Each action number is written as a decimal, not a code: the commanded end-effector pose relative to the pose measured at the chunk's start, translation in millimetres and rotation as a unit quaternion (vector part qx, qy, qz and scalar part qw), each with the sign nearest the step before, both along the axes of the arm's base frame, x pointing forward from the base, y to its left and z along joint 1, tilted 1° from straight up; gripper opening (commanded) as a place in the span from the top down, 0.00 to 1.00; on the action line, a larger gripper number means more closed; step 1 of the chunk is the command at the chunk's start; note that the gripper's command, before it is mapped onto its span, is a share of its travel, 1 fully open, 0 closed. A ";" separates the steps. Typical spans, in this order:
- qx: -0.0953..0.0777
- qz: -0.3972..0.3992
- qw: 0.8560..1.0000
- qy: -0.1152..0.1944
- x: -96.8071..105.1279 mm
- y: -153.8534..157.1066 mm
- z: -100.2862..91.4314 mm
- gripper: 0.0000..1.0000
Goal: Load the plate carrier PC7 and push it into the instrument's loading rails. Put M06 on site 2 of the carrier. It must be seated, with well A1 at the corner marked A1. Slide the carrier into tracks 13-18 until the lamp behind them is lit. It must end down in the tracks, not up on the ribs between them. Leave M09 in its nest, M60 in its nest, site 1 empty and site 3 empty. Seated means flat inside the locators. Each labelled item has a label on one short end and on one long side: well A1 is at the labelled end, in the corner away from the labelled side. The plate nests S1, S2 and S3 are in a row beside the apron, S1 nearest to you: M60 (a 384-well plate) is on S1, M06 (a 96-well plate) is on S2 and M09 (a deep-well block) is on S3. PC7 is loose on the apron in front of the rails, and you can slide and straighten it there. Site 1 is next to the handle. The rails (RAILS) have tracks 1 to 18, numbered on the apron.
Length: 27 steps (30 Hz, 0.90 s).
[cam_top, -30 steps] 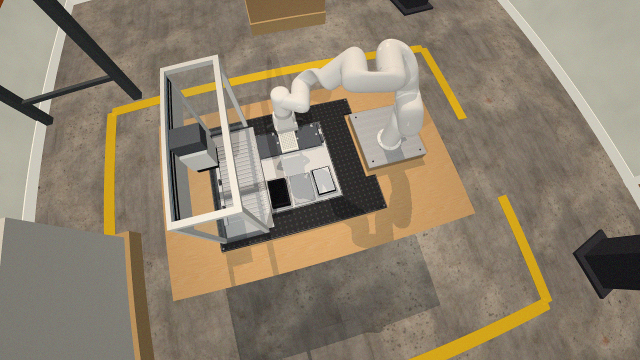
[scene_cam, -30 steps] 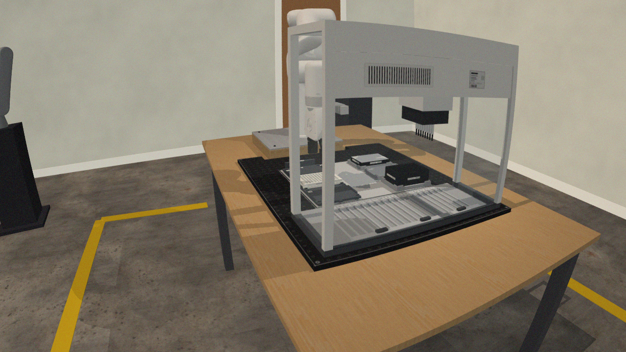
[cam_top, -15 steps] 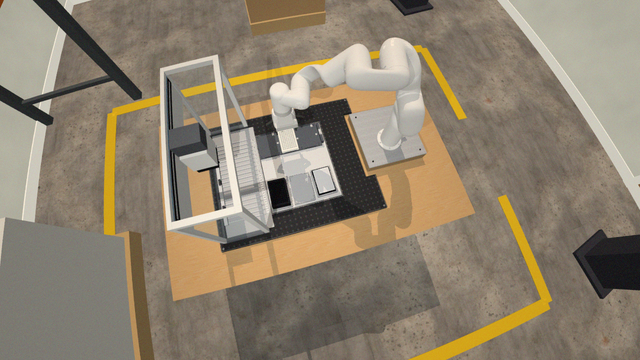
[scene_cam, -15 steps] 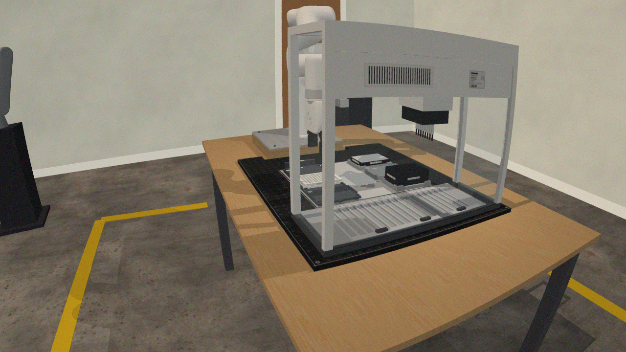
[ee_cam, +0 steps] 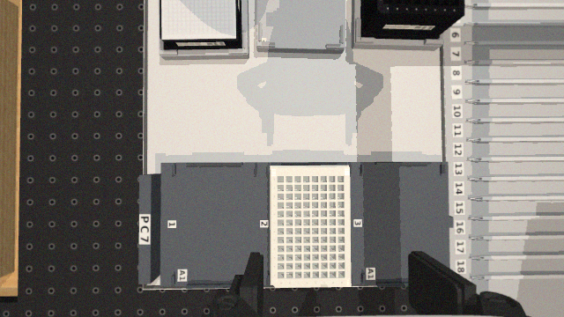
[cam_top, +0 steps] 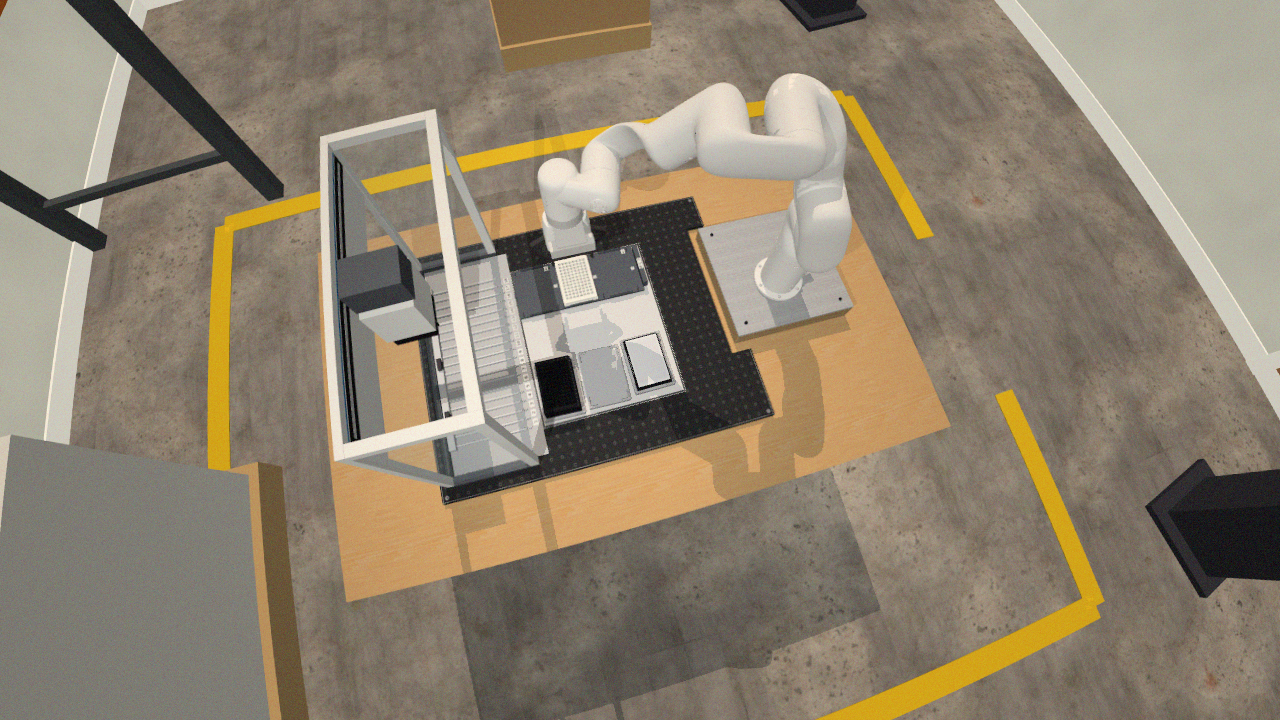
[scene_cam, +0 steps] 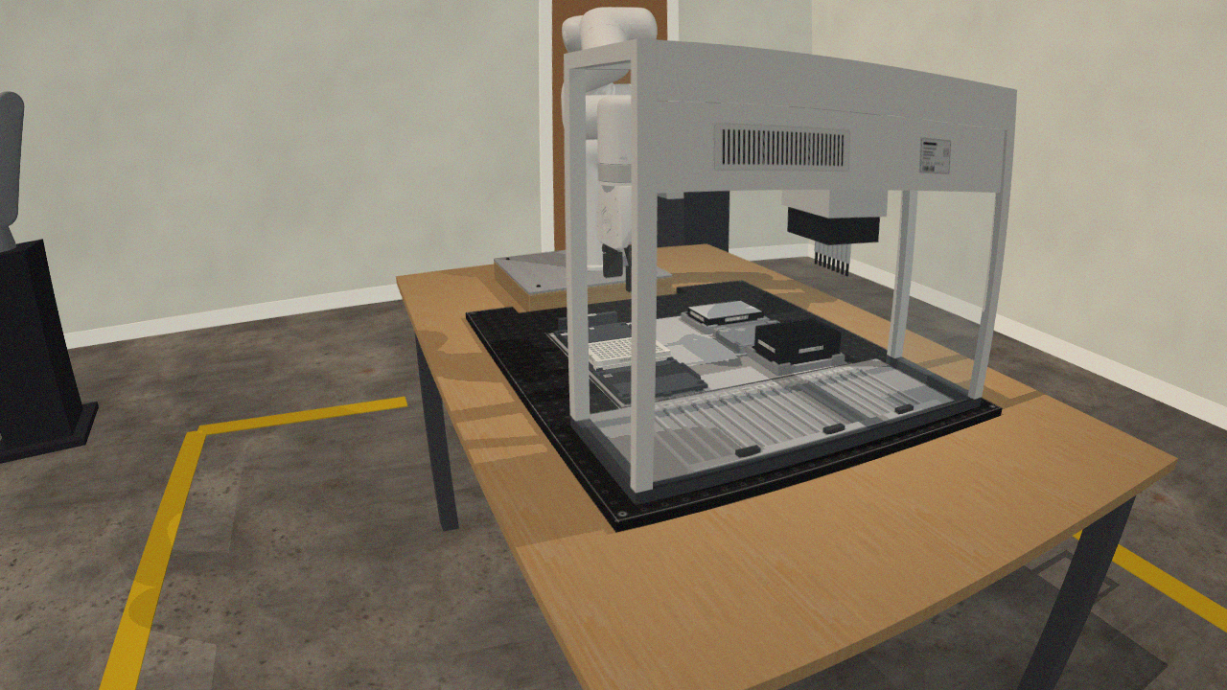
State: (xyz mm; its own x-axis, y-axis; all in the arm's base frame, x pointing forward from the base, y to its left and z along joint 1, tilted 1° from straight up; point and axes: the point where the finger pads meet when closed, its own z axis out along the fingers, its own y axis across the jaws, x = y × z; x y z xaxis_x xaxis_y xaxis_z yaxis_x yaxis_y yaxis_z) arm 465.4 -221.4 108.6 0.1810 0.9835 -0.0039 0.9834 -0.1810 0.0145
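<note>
The white 96-well plate M06 (ee_cam: 310, 225) lies flat on site 2 of the dark grey carrier PC7 (ee_cam: 211, 224). Its labels are not visible from above. Sites 1 and 3 are empty. The carrier lies on the apron, its far end beside track numbers 13 to 18 (ee_cam: 458, 217) and outside the rails (ee_cam: 511, 132). My gripper (ee_cam: 335, 276) is open and empty, above the plate's near edge and apart from it. The plate (cam_top: 574, 278) and the arm's wrist (cam_top: 566, 234) also show in the top view. The plate (scene_cam: 626, 351) and gripper (scene_cam: 619, 262) show in the exterior view.
M60 (ee_cam: 200, 22) sits on nest S1, nest S2 (ee_cam: 301, 24) is empty, and black M09 (ee_cam: 411, 18) sits on S3. The instrument frame (scene_cam: 772, 172) with its pipetting head (scene_cam: 832, 227) stands over the rails.
</note>
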 end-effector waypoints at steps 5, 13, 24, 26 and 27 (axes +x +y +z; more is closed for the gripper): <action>-0.001 0.000 1.000 -0.002 1.2 -0.6 2.0 0.00; 0.000 0.002 1.000 -0.002 5.4 29.0 -1.8 0.00; 0.001 0.002 1.000 -0.002 13.1 83.1 -8.7 0.00; 0.001 0.002 1.000 -0.002 14.5 92.9 -10.0 0.00; 0.001 0.002 1.000 -0.002 14.9 96.1 -10.4 0.00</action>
